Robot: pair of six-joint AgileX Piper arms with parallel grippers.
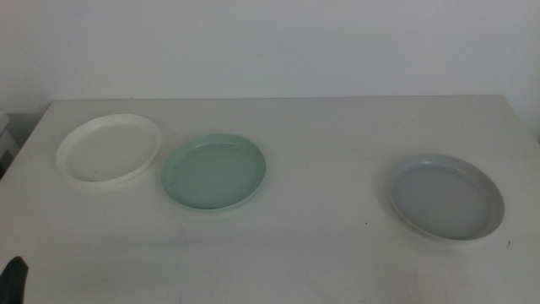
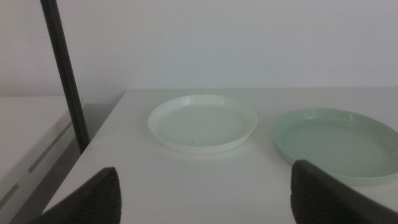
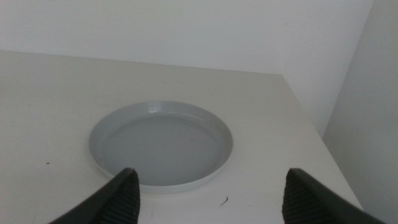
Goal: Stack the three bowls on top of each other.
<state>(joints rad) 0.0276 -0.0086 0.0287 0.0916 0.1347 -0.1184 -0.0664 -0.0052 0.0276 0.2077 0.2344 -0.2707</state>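
Note:
Three shallow bowls lie apart on the white table [image 1: 321,253]. The white bowl [image 1: 108,149] is at the far left, and the mint green bowl [image 1: 215,174] sits just right of it, their rims nearly touching. The light grey bowl [image 1: 445,195] rests alone at the right. My left gripper [image 2: 205,198] is open, raised near the table's front left corner, facing the white bowl [image 2: 203,122] and the green bowl [image 2: 339,143]. My right gripper [image 3: 211,198] is open and empty, just short of the grey bowl [image 3: 160,144].
A dark upright pole [image 2: 65,71] stands beside the table's left edge. A white wall runs behind the table. The table's right edge [image 3: 311,130] lies close to the grey bowl. Only a dark tip of the left gripper [image 1: 14,274] shows in the middle view.

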